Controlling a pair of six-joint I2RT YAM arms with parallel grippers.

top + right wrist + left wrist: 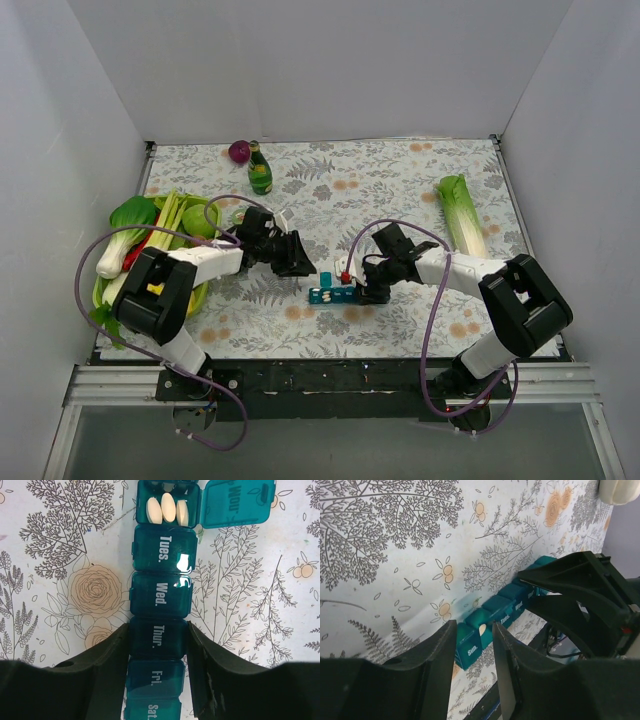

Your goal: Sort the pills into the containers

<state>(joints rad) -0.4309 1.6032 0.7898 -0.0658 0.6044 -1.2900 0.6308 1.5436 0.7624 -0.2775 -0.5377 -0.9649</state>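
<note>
The teal-blue pill organiser [328, 296] lies on the floral cloth between the two arms. In the right wrist view the organiser [161, 550] runs away from me, its Mon. lid [237, 502] flipped open. Three white pills [167, 509] lie in that compartment; the Tues. to Sat. lids are closed. My right gripper [159, 629] is shut on the organiser, its fingers pressed on both sides of the Thur. compartment. My left gripper [473, 627] is open and holds nothing, short of the Sun. end [470, 647]. One pill [482, 628] shows beyond it. In the top view the left gripper [303, 266] is to the organiser's upper left and the right gripper [372, 292] at its right end.
A green basket [200, 292] with bok choy [125, 225] and other vegetables stands at the left. At the back are a dark green bottle [260, 170] and a purple onion [239, 151]. A napa cabbage [462, 215] lies at the right. White walls enclose the table.
</note>
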